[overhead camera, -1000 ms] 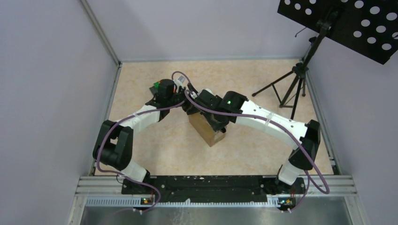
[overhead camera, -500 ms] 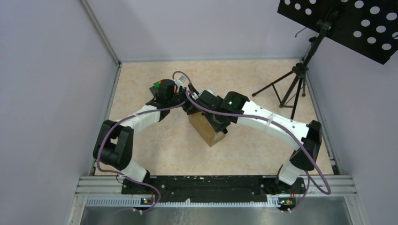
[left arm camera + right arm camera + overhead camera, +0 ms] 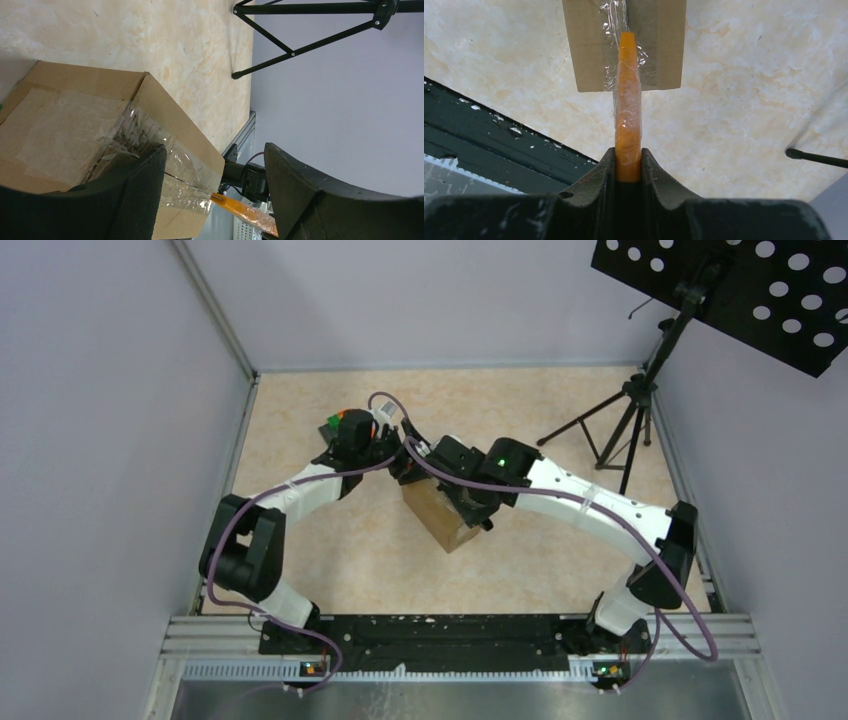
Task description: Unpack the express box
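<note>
EXPRESS BOX ON THE TABLETOP: The express box [image 3: 440, 520], a small brown cardboard carton, sat near the centre of the beige marbled tabletop [image 3: 330, 540]. It was turned at an angle to the edges, w/ both arms bent in over it from either side. The R claw [image 3: 628, 156] was clamped tight on a slim orange tool [image 3: 628, 100] wrapped in clear film. The tool stuck straight out past the fingertips, & its tip lay over the clear tape seam [image 3: 616, 15] running down the middle of the box's face, per the R wrist cam. The L claw [image 3: 214, 150] stood w/ its fingers spread wide, gripping nothing. One finger [image 3: 135, 195] lay across the wrinkled tape on the carton's broad face; the other hung past the box's corner, apart from the cardboard. Whether the nearer finger touched the tape could not be told. The carton's tape looked slit along the seam, flaps not yet folded open. In the L wrist cam the orange tool's end showed low between the two fingers, just off the box's edge. At the far R of the tabletop stood a black tripod stand [image 3: 620, 435], w/ a black perforated panel [image 3: 740, 290] overhead in the top R corner. A black rail [image 3: 430, 635] ran along the near edge, carrying both arm bases.
</note>
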### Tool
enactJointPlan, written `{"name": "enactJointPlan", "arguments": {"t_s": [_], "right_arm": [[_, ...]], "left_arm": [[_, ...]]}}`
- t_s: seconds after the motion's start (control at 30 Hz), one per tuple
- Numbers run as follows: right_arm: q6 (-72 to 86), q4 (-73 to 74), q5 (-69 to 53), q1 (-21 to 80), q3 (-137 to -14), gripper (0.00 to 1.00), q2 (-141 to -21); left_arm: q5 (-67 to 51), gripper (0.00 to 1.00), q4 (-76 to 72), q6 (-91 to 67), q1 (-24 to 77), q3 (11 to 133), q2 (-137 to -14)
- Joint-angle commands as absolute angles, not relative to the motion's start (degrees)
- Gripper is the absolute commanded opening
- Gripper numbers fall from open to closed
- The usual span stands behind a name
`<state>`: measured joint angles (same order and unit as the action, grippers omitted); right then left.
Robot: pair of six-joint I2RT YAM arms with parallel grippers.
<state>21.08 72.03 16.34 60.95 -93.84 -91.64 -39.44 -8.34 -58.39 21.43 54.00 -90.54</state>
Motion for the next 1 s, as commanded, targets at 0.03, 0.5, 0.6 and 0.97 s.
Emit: {"name": "enactJointPlan", "arguments": {"t_s": [0.03, 0.5, 0.6, 0.97], "right_arm": [[21.55, 78.12, 15.41, 61.05, -92.43, 0.00, -88.55], [21.96, 81.04, 15.34, 61.55, -91.78, 0.00, -87.48], [22.11, 81.55, 15.33, 61.61, -91.76, 0.00, -87.21], [22.59, 83.20, 14.69, 62.09, -90.91, 0.00, -86.01]], "left_arm": [[-35.89, 0.76, -5.89, -55.55, 21.02, 53.60, -93.13], [-35.60, 0.76, -5.71, -55.12, 20.53, 53.70, -93.91], [-35.64, 0.76, -5.71, -55.03, 20.31, 53.75, -93.95], [-35.09, 0.76, -5.49, -54.67, 19.81, 53.26, -94.11]]}}
